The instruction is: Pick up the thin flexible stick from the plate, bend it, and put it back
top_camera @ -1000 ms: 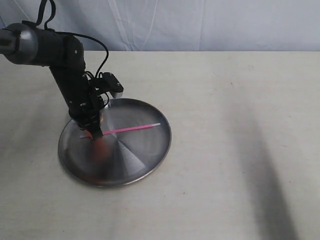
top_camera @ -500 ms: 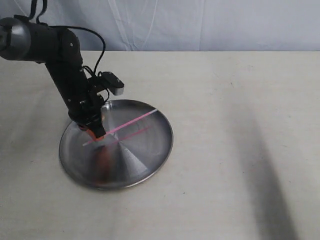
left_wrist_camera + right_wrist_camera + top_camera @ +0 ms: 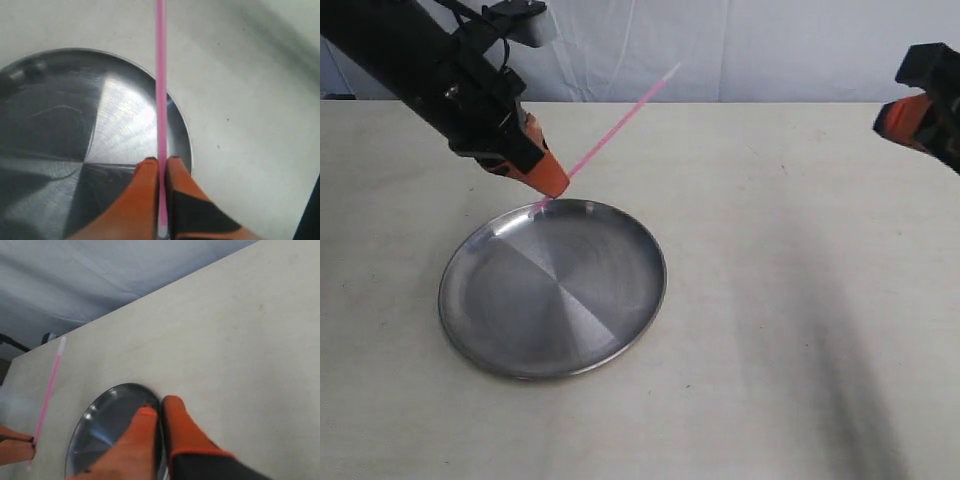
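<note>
My left gripper [image 3: 548, 190] is shut on the thin pink stick [image 3: 615, 122], holding it near one end above the far rim of the steel plate [image 3: 552, 288]. The stick slants up and to the right, its whitish tip high in the air. In the left wrist view the stick [image 3: 161, 80] runs straight out from between the orange fingers [image 3: 145, 200], and the left gripper [image 3: 161, 165] hangs over the plate [image 3: 75, 115]. My right gripper [image 3: 161, 407] is shut and empty, high at the right edge of the exterior view, far from the plate [image 3: 107, 425] and the stick [image 3: 50, 390].
The plate lies on a pale beige tabletop [image 3: 790, 300] with a light cloth backdrop [image 3: 740, 50] behind. A soft shadow falls across the table's right part. Nothing else stands on the table.
My left gripper has lifted the stick off the plate and raised it, tilting the free end upward. The right gripper has come into view at the right edge.
</note>
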You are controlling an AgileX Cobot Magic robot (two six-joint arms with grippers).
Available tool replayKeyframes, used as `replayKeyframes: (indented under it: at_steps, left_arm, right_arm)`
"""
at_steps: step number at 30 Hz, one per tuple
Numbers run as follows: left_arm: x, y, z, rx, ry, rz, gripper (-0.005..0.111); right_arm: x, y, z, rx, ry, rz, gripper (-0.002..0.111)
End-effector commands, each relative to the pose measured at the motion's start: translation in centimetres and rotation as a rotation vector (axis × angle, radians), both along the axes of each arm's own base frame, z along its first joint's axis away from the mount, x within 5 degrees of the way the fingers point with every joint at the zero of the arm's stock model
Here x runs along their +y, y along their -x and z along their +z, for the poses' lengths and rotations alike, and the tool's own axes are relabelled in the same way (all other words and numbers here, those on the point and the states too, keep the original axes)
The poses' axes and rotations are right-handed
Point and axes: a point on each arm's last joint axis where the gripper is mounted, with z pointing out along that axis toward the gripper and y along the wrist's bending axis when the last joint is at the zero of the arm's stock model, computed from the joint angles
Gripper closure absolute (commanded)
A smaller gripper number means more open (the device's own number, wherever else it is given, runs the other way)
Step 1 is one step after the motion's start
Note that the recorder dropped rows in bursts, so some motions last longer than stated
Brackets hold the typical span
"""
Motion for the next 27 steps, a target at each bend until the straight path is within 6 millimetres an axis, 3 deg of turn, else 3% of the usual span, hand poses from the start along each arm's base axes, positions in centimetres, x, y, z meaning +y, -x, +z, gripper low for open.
replayKeyframes:
  at_steps: [1, 3, 5, 8, 14, 23, 27]
  left_arm:
    - [-0.3, 1.3, 0.4, 0.017, 0.081, 0.018, 0.107]
    - [-0.7, 2.1, -0.1, 0.029, 0.154, 0.001, 0.107]
    - [-1.2, 2.8, -0.8, 0.048, 0.243, -0.019, 0.107]
    - [-1.6, 3.3, -1.4, 0.061, 0.331, -0.039, 0.107]
    - [-1.7, 3.5, -1.8, 0.069, 0.356, -0.037, 0.107]
    - [-2.0, 3.6, -1.4, 0.07, 0.407, -0.045, 0.107]
    - [-2.2, 3.7, -1.1, 0.066, 0.441, -0.067, 0.107]
  right_arm:
    - [1.0, -2.1, -0.9, 0.022, -0.102, 0.04, 0.077]
    - [1.8, -3.4, -1.8, 0.051, -0.199, 0.058, 0.057]
    - [2.8, -4.4, -2.4, 0.074, -0.32, 0.125, 0.052]
    - [3.8, -5.6, -3.4, 0.088, -0.422, 0.205, 0.052]
    - [4.3, -6.4, -4.5, 0.107, -0.414, 0.264, 0.052]
    - [7.6, -7.1, -2.1, 0.019, -0.352, 0.358, 0.052]
    - [9.4, -7.4, -2.0, 0.015, -0.308, 0.354, 0.052]
